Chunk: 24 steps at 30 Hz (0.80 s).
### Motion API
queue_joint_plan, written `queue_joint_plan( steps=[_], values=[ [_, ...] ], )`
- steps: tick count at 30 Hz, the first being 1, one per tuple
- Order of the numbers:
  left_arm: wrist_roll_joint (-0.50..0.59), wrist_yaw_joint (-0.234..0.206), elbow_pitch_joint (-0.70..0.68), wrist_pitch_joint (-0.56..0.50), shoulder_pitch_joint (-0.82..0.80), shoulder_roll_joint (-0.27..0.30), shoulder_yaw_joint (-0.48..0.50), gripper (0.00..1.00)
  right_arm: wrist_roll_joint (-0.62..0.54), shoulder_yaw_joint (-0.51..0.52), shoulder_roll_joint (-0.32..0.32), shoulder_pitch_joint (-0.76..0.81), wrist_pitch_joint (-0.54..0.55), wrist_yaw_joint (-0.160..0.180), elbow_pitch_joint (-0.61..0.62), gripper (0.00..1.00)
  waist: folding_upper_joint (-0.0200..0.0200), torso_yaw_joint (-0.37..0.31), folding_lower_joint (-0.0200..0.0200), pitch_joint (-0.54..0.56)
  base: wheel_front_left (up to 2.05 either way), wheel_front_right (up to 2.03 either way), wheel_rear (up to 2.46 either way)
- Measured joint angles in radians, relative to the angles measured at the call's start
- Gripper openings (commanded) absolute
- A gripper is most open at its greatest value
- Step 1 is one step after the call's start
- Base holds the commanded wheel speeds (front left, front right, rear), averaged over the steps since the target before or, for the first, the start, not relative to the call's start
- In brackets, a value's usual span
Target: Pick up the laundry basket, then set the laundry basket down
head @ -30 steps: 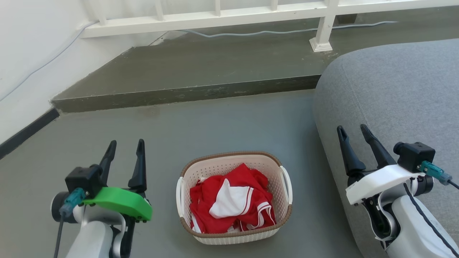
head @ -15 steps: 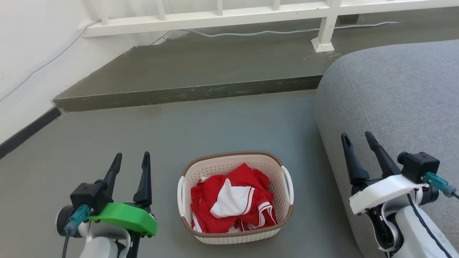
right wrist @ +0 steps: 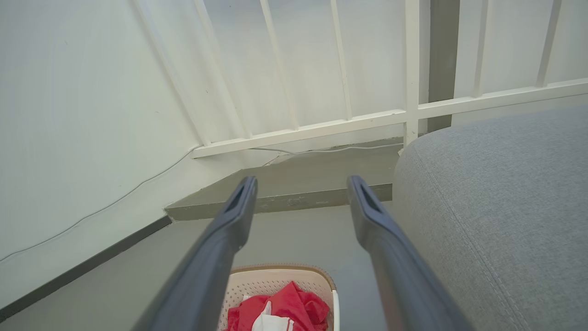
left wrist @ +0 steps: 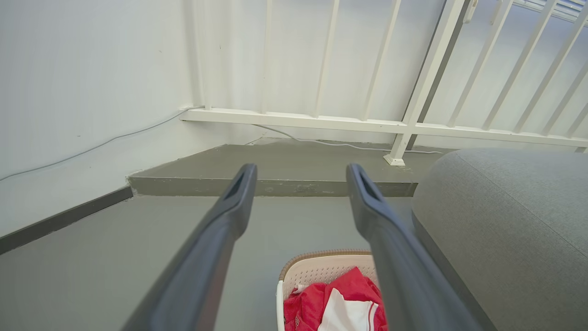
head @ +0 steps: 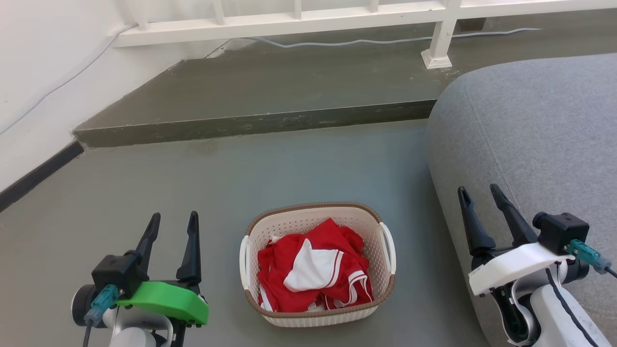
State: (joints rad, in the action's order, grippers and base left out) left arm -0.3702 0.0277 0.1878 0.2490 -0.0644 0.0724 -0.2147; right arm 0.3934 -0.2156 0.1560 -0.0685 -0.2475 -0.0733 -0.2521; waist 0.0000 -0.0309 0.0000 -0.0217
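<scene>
Laundry basket (head: 313,224) on grey floor (head: 289,168), near grey sofa (head: 530,135). Cream perforated walls, brown woven-look rim, white side handles; red-and-white garment (head: 313,270) inside. Left gripper (head: 174,215), right gripper (head: 478,189) flank it, clear of it, fingers spread, empty.

Count: one basket (head: 320,319), centre near; one bundle of red-and-white clothing (head: 313,272); two grippers, left gripper (head: 174,216) and right gripper (head: 478,189); one grey sofa (head: 530,135), right; one white railing (head: 289,21), far.
</scene>
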Motion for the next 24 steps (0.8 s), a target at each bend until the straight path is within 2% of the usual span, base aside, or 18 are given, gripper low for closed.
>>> queue_joint_plan(
  steps=[17, 18, 24],
  values=[
    [0.025, 0.035, -0.005, 0.000, 0.004, -0.019, 0.028, 1.00, -0.034, 0.026, -0.023, 0.017, 0.000, -0.014, 0.009, 1.00, 0.0000, 0.003, 0.0000, -0.004, 0.00, 0.00, 0.00],
    [0.025, 0.035, -0.001, -0.001, 0.004, -0.020, 0.026, 0.00, -0.033, 0.026, -0.024, 0.017, 0.001, -0.014, 0.005, 0.00, 0.0000, 0.003, 0.0000, -0.004, 0.00, 0.00, 0.00],
    [0.019, 0.035, 0.049, -0.002, 0.026, -0.028, 0.018, 0.00, -0.026, 0.018, -0.043, 0.057, 0.003, -0.014, -0.040, 0.00, 0.0000, 0.003, 0.0000, -0.004, 0.00, 0.00, 0.00]
  ],
)
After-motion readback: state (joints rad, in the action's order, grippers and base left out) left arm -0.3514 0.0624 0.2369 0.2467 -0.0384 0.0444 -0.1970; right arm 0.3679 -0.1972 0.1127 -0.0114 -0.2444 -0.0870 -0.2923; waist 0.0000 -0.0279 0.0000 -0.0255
